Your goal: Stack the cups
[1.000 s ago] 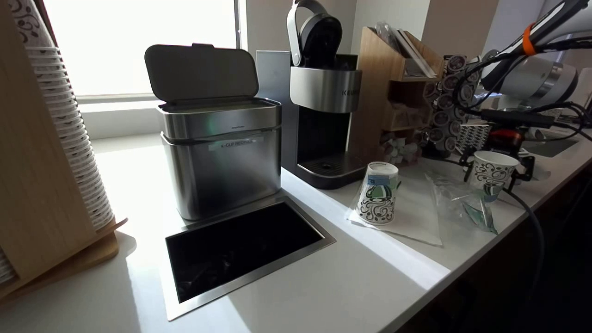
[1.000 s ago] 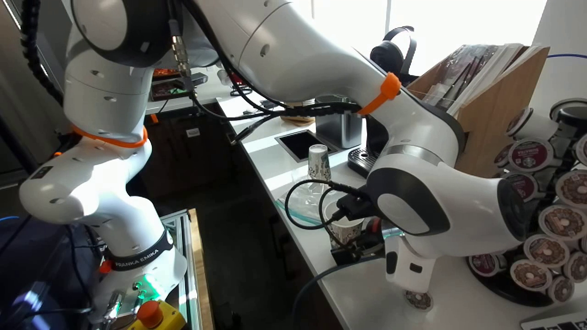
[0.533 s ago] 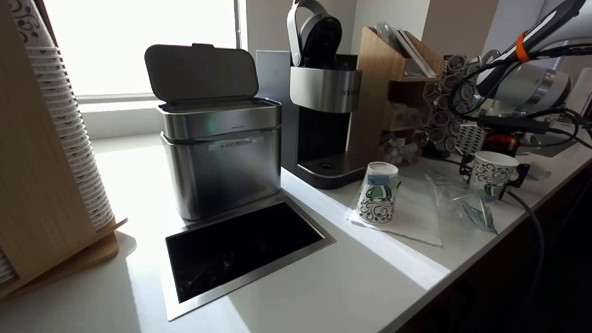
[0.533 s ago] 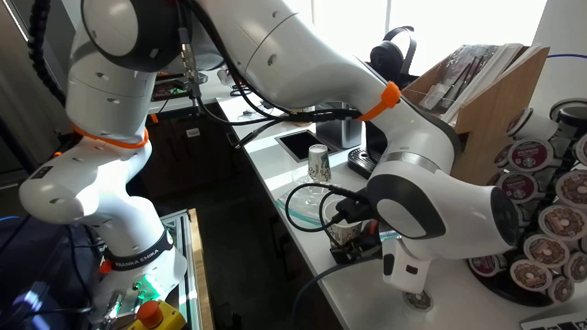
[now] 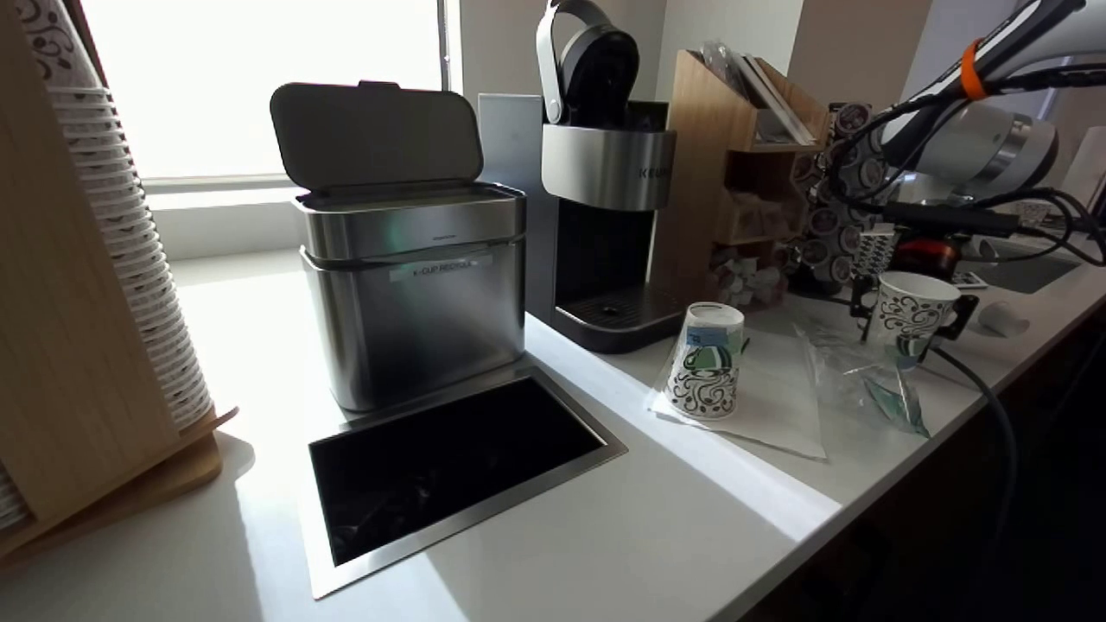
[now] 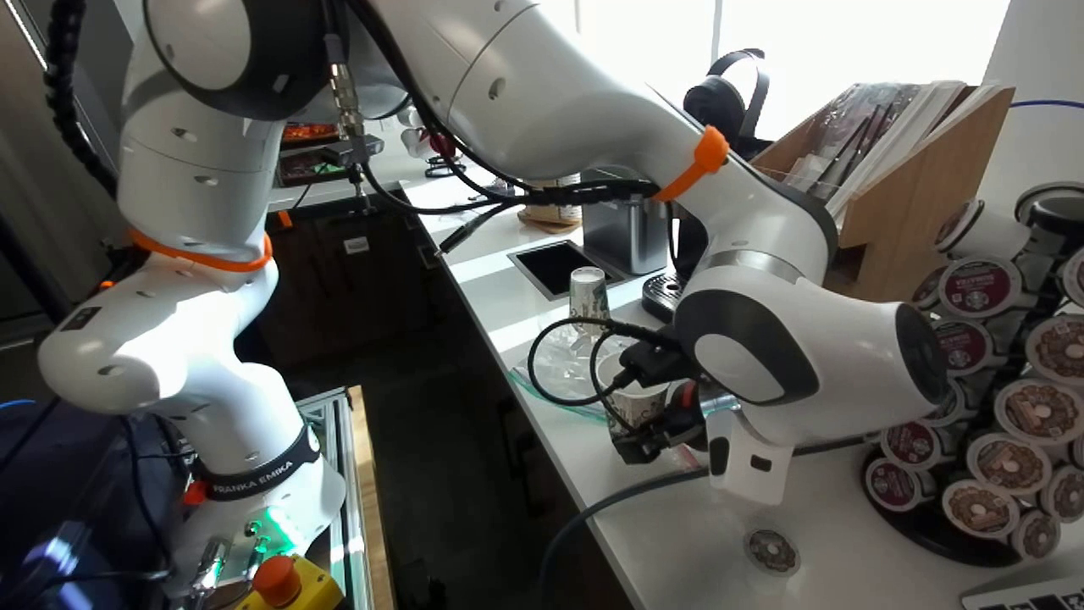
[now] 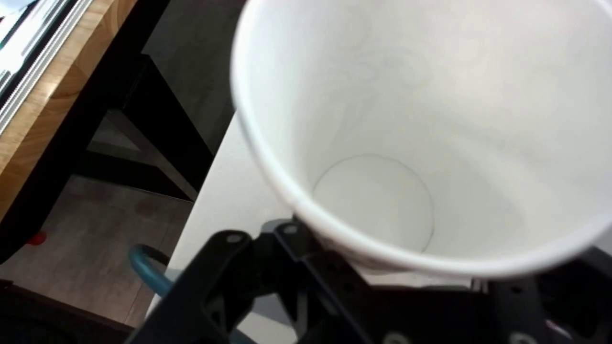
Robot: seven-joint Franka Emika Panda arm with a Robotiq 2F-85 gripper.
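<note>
One cup (image 5: 704,380) stands upside down on a clear plastic bag; it also shows in the exterior view (image 6: 589,296). It is white with a dark swirl print and a green and blue patch. My gripper (image 5: 911,309) is shut on a second patterned cup (image 5: 907,324), with a black finger on each side. This held cup is mouth up, slightly tilted, and seems just above the counter; it also shows in the exterior view (image 6: 635,408). In the wrist view the held cup's white inside (image 7: 377,205) fills much of the picture, and its rim hides the fingertips.
A crumpled clear plastic bag (image 5: 890,397) lies between the two cups. The coffee maker (image 5: 609,173) and a wooden organizer (image 5: 704,173) stand behind. A metal bin (image 5: 423,302) and a dark counter opening (image 5: 458,466) are farther along. The pod rack (image 6: 974,424) is near the arm.
My gripper and the cup in it have moved slightly up and, in an exterior view, slightly left toward the upside-down cup. The upside-down cup has not moved.
</note>
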